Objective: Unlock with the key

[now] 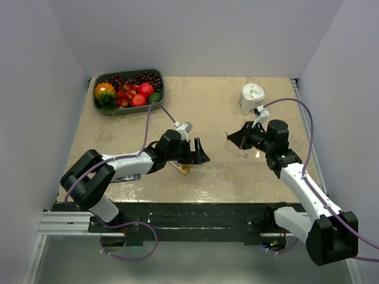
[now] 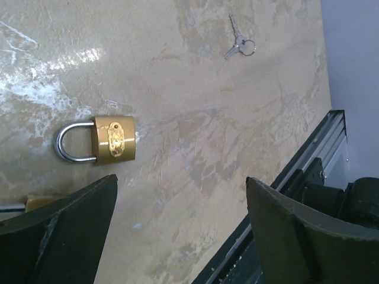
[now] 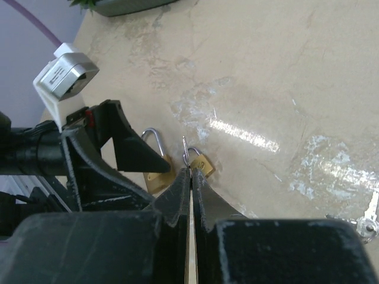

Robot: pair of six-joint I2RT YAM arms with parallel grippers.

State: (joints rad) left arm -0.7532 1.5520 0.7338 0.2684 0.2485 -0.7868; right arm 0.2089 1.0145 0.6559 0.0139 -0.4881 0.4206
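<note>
Now, right gripper (image 3: 190, 173): fingers pinched to thin slit, cannot tell whether anything sits between. Just past tips, centre frame, brass padlock (image 3: 203, 165), second padlock (image 3: 157, 176) beside it. Left gripper (image 2: 180, 183): fingers spread wide, nothing between. Key (image 2: 238, 42) on ring, flat on table (image 2: 237, 148), upper right of left wrist frame, well apart from both grippers.

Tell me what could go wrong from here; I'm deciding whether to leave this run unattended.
1. The shut right gripper pinches the thin silvery metal key with just its tip showing; it could twist or slip on contact.
2. The brass padlock with a steel shackle lies loose on the beige table, the open left gripper not holding it, so a push may slide it away.
</note>
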